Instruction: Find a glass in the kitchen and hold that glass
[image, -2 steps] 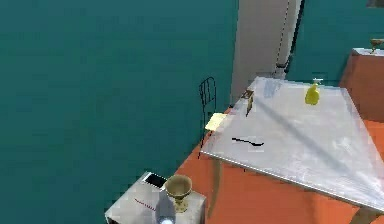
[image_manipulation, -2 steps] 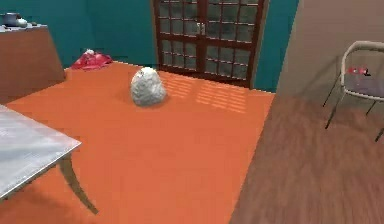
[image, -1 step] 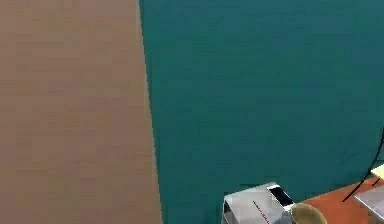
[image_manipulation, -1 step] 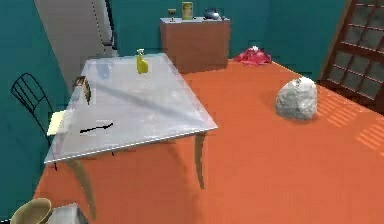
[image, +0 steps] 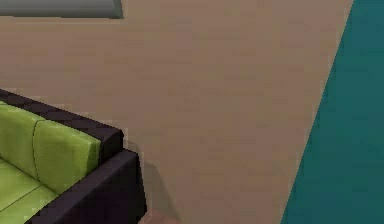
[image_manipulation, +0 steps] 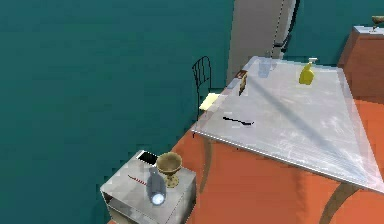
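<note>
We faced a green sofa (image: 45, 160) set by the tan wall (image: 220, 90), with nothing to grasp ahead. The arm side view added a dining table (image_manipulation: 300, 120) and, at seven o'clock, a side table (image_manipulation: 120, 187). On it a pale glassy vessel (image_manipulation: 157, 186) (possibly our glass) stood upright beside a tan cup (image_manipulation: 170, 167). We could not tell the state of the gripper's fingers.

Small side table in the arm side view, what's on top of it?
A tan cup-shaped vessel, a pale bluish bottle-like thing, a small black object and a thin red item. Whatever lies right behind the vessel and the bottle-like thing is covered.
</note>
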